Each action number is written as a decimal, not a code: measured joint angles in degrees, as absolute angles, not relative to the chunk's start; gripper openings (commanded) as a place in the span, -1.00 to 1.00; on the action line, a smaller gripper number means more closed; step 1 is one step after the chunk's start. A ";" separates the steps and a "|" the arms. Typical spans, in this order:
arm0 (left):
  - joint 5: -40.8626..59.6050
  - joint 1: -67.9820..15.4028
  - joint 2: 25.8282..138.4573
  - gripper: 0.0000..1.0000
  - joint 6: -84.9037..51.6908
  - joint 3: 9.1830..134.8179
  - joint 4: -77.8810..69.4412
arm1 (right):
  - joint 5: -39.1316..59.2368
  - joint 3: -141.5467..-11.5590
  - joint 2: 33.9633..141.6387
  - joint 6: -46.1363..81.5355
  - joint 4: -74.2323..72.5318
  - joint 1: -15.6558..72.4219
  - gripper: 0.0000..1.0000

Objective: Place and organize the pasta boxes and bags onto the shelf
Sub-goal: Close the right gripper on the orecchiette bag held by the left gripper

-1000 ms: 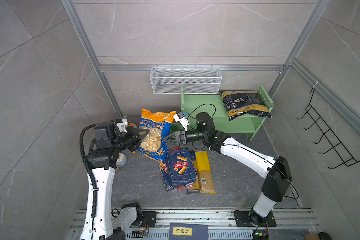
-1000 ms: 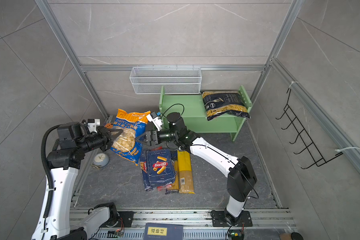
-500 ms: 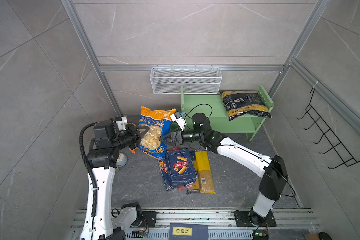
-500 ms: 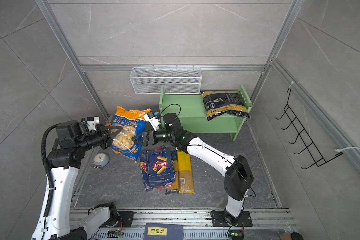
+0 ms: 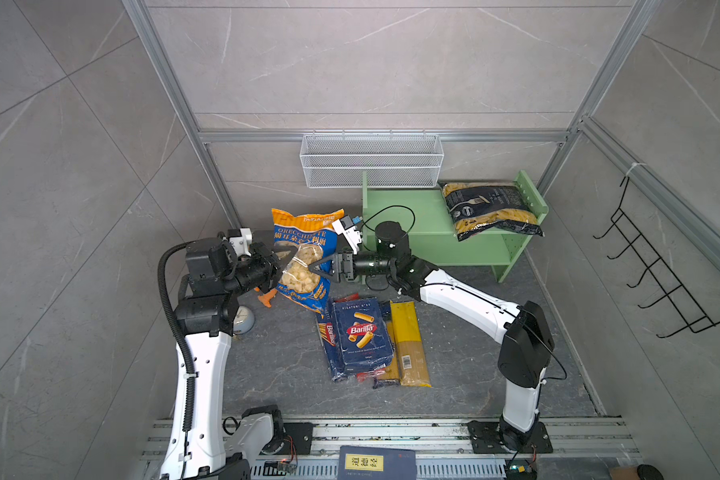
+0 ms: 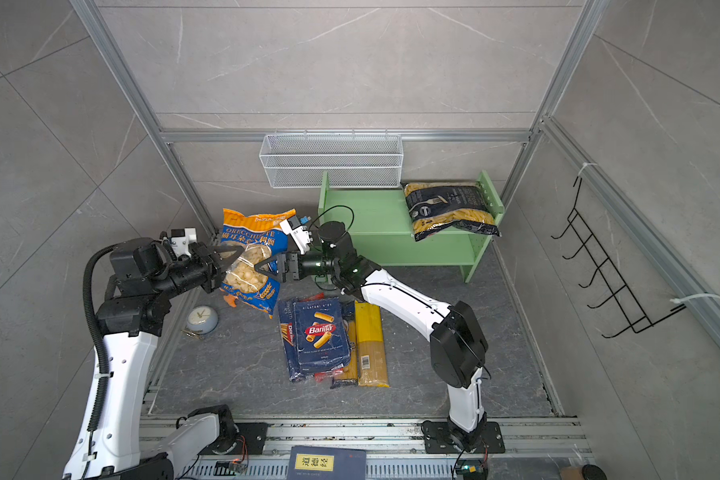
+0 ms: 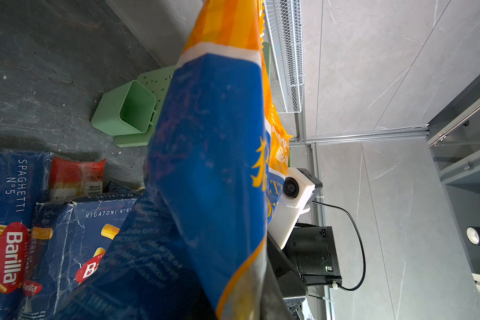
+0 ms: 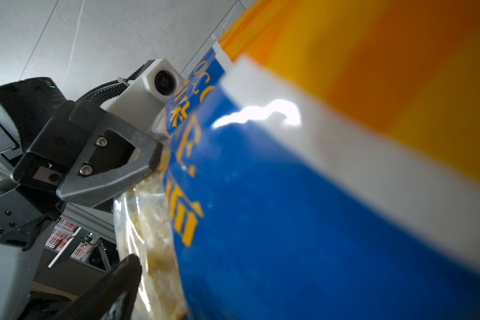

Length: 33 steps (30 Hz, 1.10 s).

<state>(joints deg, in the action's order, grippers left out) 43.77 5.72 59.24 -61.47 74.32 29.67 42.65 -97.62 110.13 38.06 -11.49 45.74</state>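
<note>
Orecchiette bag hangs upright in the air above the counter, left of the shelf, in both top views. The left pincer is clamped on its left edge beside the clear window and carries the weight. The right pincer stands wide open at the opposite side, gripping nothing. This looks like a handover, since the shelf lies on the right arm's side. On the top tier the penne bag already lies flat; the rigatoni box and the long spaghetti packs wait on the counter.

Left wrist view: the bag fills the middle, held edge-on, with the shelf's green cup beyond it.

Right wrist view: one left finger pinches the bag's edge at the window. A dark right finger sits just beside the film; whether it touches, I cannot tell. Closing there would likely catch loose film, so the pasta may sag.
</note>
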 measured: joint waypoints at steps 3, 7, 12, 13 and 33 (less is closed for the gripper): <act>43.64 5.56 59.16 -1.00 -62.15 73.41 27.66 | 43.09 -99.02 111.11 39.38 -12.25 45.74 0.99; 43.11 4.84 59.07 -1.00 -62.83 71.70 25.28 | 43.24 -100.40 112.46 41.39 -12.78 45.56 0.95; 41.01 3.20 59.13 -1.00 -62.89 71.33 23.83 | 43.77 -103.79 115.07 43.64 -12.69 45.28 0.78; 40.62 3.07 59.13 -1.00 -62.89 71.33 23.51 | 43.86 -104.44 115.57 43.99 -12.71 45.21 0.72; 38.63 2.28 60.07 -0.24 -62.76 72.73 21.41 | 46.61 -108.03 116.92 47.42 -13.30 44.12 -0.42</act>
<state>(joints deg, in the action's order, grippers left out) 38.63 2.28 60.07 -62.76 72.73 21.41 46.61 -108.03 116.92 47.42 -13.30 44.12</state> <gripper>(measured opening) 0.319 0.498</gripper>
